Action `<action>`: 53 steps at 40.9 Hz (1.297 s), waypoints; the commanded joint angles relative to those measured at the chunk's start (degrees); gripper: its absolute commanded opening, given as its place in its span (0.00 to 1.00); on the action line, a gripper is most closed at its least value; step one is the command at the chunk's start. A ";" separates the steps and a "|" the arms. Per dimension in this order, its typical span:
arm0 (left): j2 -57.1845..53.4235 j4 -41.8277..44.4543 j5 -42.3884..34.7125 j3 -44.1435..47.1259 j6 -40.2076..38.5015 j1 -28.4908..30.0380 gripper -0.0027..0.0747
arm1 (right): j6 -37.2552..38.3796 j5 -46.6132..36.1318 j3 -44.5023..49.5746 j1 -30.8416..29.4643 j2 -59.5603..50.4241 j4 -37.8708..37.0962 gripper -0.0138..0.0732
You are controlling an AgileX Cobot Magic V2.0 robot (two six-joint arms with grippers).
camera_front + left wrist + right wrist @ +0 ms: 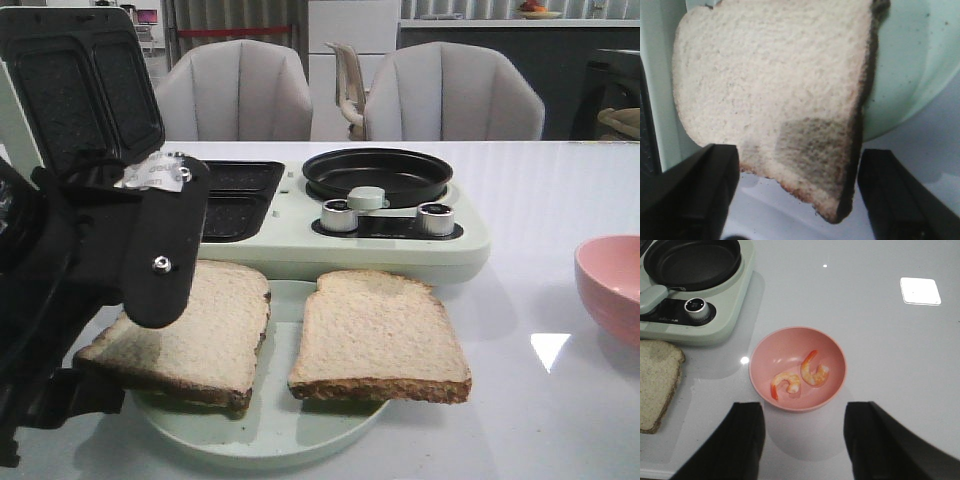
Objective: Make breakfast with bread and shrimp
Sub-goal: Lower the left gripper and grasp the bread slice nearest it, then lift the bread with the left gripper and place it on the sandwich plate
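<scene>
Two bread slices lie on a pale green plate (290, 425): the left slice (205, 330) and the right slice (378, 335). My left arm (150, 250) hangs over the left slice. In the left wrist view my left gripper (797, 167) is open, one finger on each side of that slice's (770, 75) dark-crusted corner, which overhangs the plate (905, 65). Two shrimp (815, 372) (785, 382) lie in a pink bowl (797, 367). My right gripper (802, 425) is open and empty, just short of the bowl and above the table. It does not show in the front view.
A pale green breakfast maker (400, 250) stands behind the plate, with its black lid (80, 80) raised, sandwich wells (235, 195) and a black pan (378, 172). The pink bowl (615, 285) is at the right edge. Two chairs stand behind the table.
</scene>
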 commanded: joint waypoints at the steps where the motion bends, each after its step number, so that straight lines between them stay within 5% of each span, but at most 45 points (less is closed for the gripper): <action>1: -1.47 1.16 0.80 -1.50 -0.90 -0.45 0.53 | -0.32 -4.03 -1.81 -0.23 0.75 -0.16 0.71; 7: -1.47 1.16 2.98 -1.50 -0.90 -0.45 0.36 | -0.32 -4.03 -1.81 -0.23 0.75 -0.16 0.71; 20: -1.47 0.18 4.52 -1.50 -0.90 -0.45 0.16 | -0.32 -4.03 -1.81 -0.23 0.75 -0.16 0.71; 37: -14.24 -2.30 10.75 -1.50 -0.90 -4.97 0.17 | -0.32 -4.03 -1.81 -0.23 0.75 -0.16 0.71; 53: -20.38 14.11 7.99 -5.60 -0.98 -0.39 0.17 | -0.32 -3.98 -1.81 -0.23 0.75 -0.16 0.71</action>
